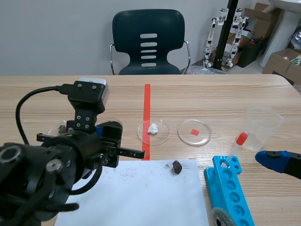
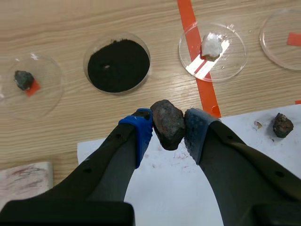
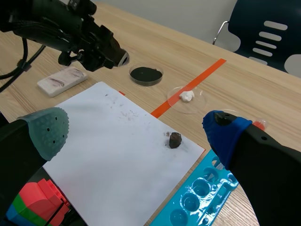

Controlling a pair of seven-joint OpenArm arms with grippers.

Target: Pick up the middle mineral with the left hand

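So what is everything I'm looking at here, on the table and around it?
table: one, light wood
paper: one sheet, white, on the table's near side
held mineral: one, dark reddish-brown, between the left tool's pads
loose rock: one, dark, on the paper
petri dishes: four, clear, beyond the paper, holding a grey stone, black powder, a white lump, a red square
tube rack: one, blue, beside the paper
dropper: one, red-capped, standing in the rack
beaker: one, clear, behind the rack
tile: one, white, smudged, near the left arm
blocks: count unclear, red and green, under the right tool
chair: one, dark, across the table
left tool: black, shut on the mineral
right tool: black, open
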